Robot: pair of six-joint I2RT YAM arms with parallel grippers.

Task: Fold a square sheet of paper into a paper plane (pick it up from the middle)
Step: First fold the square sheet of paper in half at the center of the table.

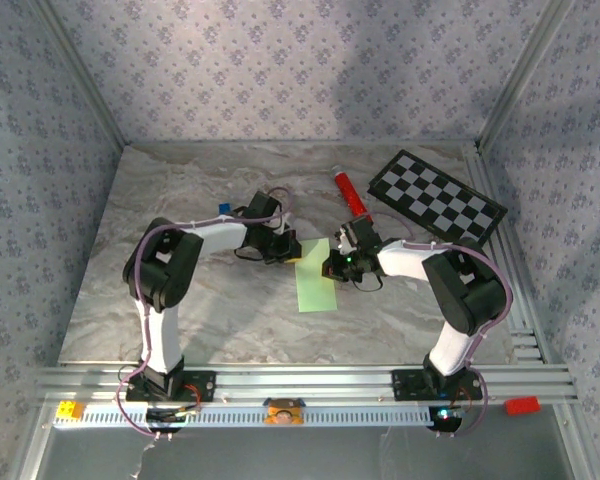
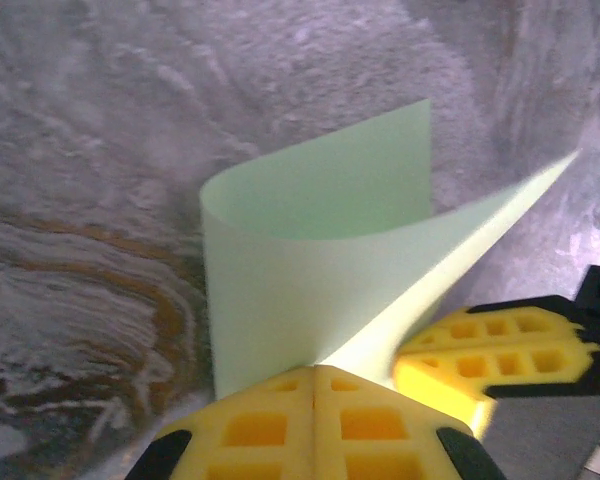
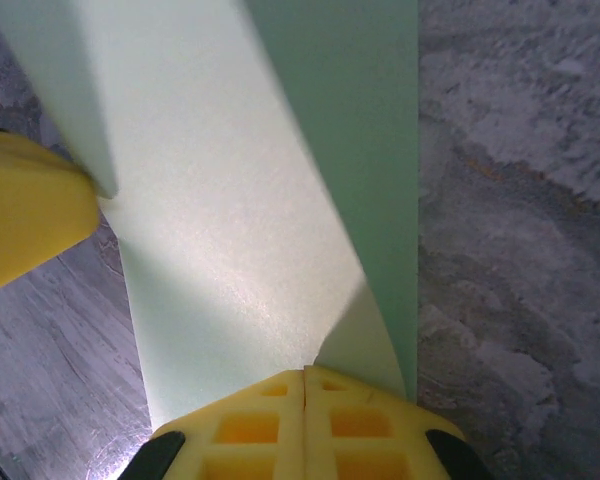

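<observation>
The square sheet of paper (image 1: 315, 285) is pale green and hangs doubled over into a narrow strip between the two arms, mid-table. My left gripper (image 1: 286, 248) is shut on its left part. In the left wrist view the yellow jaws (image 2: 315, 368) pinch the sheet (image 2: 310, 260), which curls away in a loose loop. My right gripper (image 1: 332, 263) is shut on the right part. Its jaws (image 3: 306, 372) clamp the sheet (image 3: 230, 230) where two layers meet. Each wrist view catches the other gripper's yellow fingers (image 2: 490, 350) (image 3: 20, 215) close by. A paper plane is out of view.
A red tube (image 1: 350, 192) lies behind the right gripper, and a black-and-white checkerboard (image 1: 437, 196) sits at the back right. A tiny blue square (image 1: 223, 209) is behind the left arm. Patterned walls enclose the marble table (image 1: 180, 300); aluminium rails (image 1: 300, 385) run along the near edge.
</observation>
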